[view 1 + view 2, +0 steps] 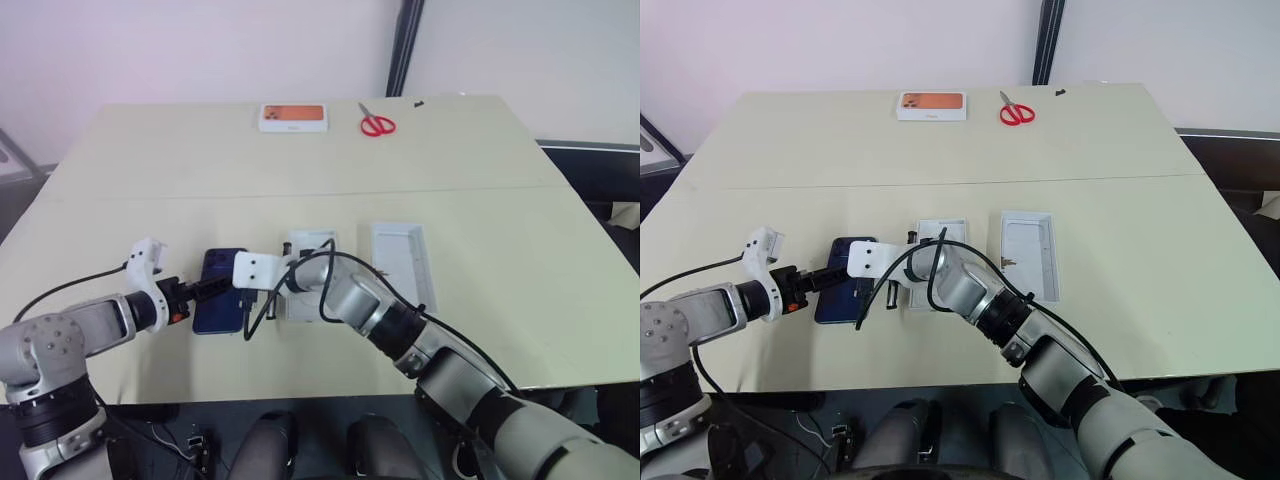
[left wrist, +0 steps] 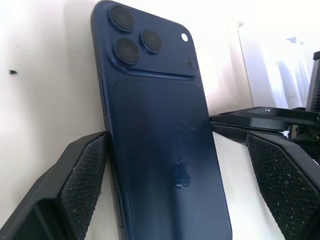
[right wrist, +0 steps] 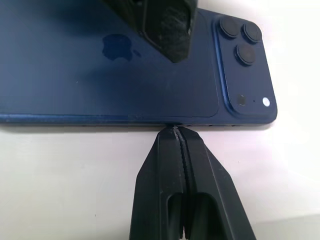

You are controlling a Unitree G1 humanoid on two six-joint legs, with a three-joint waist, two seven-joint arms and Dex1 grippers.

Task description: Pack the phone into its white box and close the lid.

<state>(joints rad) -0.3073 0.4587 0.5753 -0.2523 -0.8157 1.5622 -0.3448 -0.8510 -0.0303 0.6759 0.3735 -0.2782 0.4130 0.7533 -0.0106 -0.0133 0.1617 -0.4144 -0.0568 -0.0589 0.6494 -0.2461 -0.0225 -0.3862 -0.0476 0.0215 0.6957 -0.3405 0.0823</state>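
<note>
The left end effector stands wide open on the left of the phone, one finger against the phone's left long edge and the other above its back, gripping nothing yet. The phone lies flat on the table, back up, its long axis running away from the robot with the camera bump at the far end. On its other side the right end effector is fully shut and empty, its closed tips pressed against the phone's right long edge, so it likely serves as a stop while the left one closes or slides. Just right of that sits the white box, partly behind the right arm, its long axis parallel to the phone's, and further right the lid lies open side up. The left arm is the one placed to grasp; the phone must travel rightward to the box. Scissors and an orange-printed box lie well apart at the far edge
</note>
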